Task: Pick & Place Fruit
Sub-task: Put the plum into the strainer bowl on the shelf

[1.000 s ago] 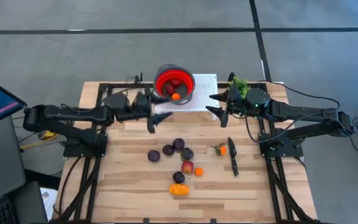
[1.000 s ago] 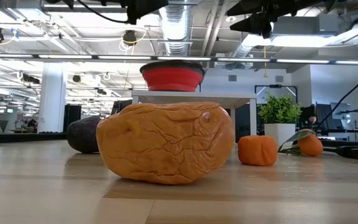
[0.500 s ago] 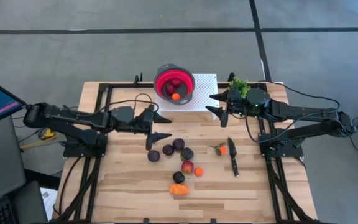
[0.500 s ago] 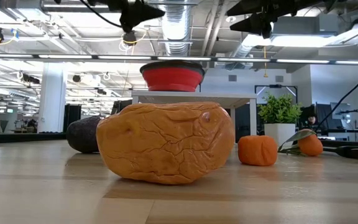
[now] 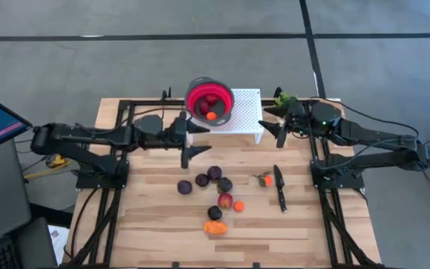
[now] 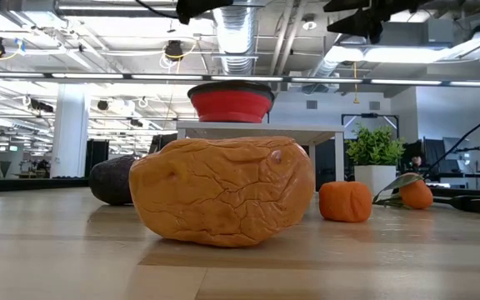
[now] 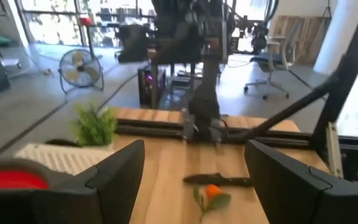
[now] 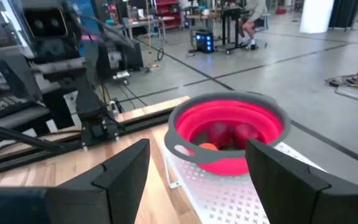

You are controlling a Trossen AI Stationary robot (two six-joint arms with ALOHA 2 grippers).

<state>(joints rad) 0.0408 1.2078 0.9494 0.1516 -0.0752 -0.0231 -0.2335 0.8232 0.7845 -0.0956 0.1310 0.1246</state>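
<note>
Larger orange piece [image 5: 215, 227] lies on wooden table [image 5: 148, 217], long axis across table, nearest front edge, well forward of both pincers; plums [image 5: 213, 173] clustered between

Red colander [image 5: 209, 102] on white stand [image 5: 246, 119] holds red balls, one orange

Since half second ago: left gripper [image 5: 188, 140] swung back beside colander; right gripper [image 5: 273, 123] withdrew toward potted plant [image 5: 285, 99]

Both arms stretched level, pincers wide, empty
</note>
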